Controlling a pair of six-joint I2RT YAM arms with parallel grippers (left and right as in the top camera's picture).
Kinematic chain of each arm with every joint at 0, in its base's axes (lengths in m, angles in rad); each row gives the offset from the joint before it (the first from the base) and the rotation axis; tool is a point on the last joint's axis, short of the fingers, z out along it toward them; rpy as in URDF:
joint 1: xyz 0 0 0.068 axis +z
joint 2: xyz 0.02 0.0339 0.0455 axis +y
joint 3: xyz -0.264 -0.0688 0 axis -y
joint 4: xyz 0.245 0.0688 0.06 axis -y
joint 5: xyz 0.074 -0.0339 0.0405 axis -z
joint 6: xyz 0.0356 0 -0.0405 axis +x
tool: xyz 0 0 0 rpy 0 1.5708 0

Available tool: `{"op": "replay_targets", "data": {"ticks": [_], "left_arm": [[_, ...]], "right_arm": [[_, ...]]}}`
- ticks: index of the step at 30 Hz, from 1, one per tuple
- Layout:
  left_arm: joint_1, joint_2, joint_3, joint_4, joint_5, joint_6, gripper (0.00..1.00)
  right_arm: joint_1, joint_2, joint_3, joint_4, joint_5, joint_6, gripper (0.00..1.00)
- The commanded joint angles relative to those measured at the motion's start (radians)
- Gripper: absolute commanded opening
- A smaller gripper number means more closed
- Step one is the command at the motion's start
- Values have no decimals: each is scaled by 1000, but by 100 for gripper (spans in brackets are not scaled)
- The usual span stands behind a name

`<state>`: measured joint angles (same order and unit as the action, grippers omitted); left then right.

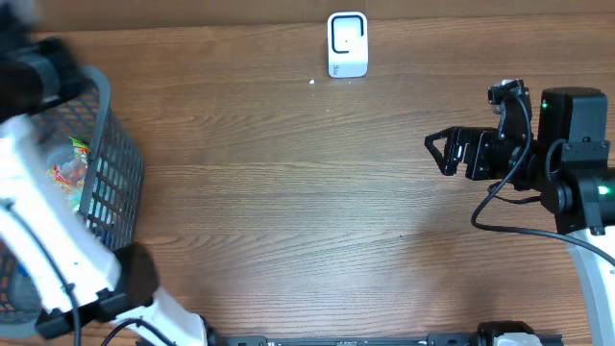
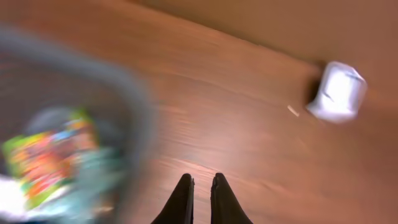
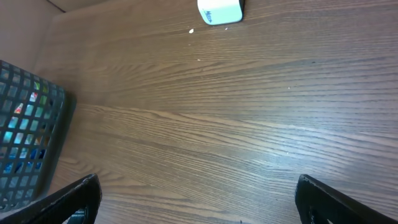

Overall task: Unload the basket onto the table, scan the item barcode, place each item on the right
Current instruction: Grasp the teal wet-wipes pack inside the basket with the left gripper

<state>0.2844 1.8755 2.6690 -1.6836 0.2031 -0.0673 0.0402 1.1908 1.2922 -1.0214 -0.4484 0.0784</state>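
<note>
A colourful snack packet, the item (image 1: pixel 69 171), lies inside the dark wire basket (image 1: pixel 117 168) at the left edge of the table. In the left wrist view the packet (image 2: pixel 48 155) is a blur down in the basket (image 2: pixel 142 112). My left gripper (image 2: pixel 202 186) hangs above the table beside the basket rim, shut with nothing between its fingers. The white barcode scanner (image 1: pixel 347 43) stands at the far middle of the table, also visible as the white scanner (image 2: pixel 337 92) and the scanner (image 3: pixel 219 10). My right gripper (image 1: pixel 444 152) hovers at the right, open and empty (image 3: pixel 198 186).
The basket (image 3: pixel 25 143) holds several other packets, bluish ones among them. A small white speck (image 1: pixel 312 82) lies just left of the scanner. Bare wooden tabletop (image 1: pixel 307 192) stretches between basket and right arm. My left arm's white link crosses the lower left corner.
</note>
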Motion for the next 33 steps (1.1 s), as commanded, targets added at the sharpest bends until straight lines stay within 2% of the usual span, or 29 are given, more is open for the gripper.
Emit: {"op": "replay_targets", "data": {"ticks": [1, 4, 7, 10, 14, 15, 19, 23, 26, 29, 33], "left_arm": [[-189, -8, -26, -6, -142, -28, 4], [-267, -8, -28, 1, -295, -127, 4], [-278, -12, -27, 16, -317, -161, 7], [-265, -14, -27, 12, -316, -190, 35], [-195, -21, -27, -6, -317, -211, 65], [-162, -29, -27, -6, -307, -212, 77], [-16, -69, -27, -6, -306, -251, 100], [145, -99, -28, -6, -295, -256, 100], [280, -102, -55, -6, -209, -255, 100], [422, -102, -152, -6, -157, -277, 100], [554, -98, -333, 19, -167, -288, 100]], "right_arm": [[4, 1, 16, 5, -9, 3, 100], [4, 1, 16, 5, -9, 3, 100], [4, 1, 16, 5, -9, 3, 100], [4, 1, 16, 5, -9, 3, 100], [4, 1, 16, 5, -9, 3, 100], [4, 1, 16, 5, -9, 3, 100], [4, 1, 16, 5, -9, 3, 100], [4, 1, 16, 5, -9, 3, 100], [4, 1, 16, 5, -9, 3, 100], [4, 1, 16, 5, -9, 3, 100], [4, 1, 16, 5, -9, 3, 100]]}}
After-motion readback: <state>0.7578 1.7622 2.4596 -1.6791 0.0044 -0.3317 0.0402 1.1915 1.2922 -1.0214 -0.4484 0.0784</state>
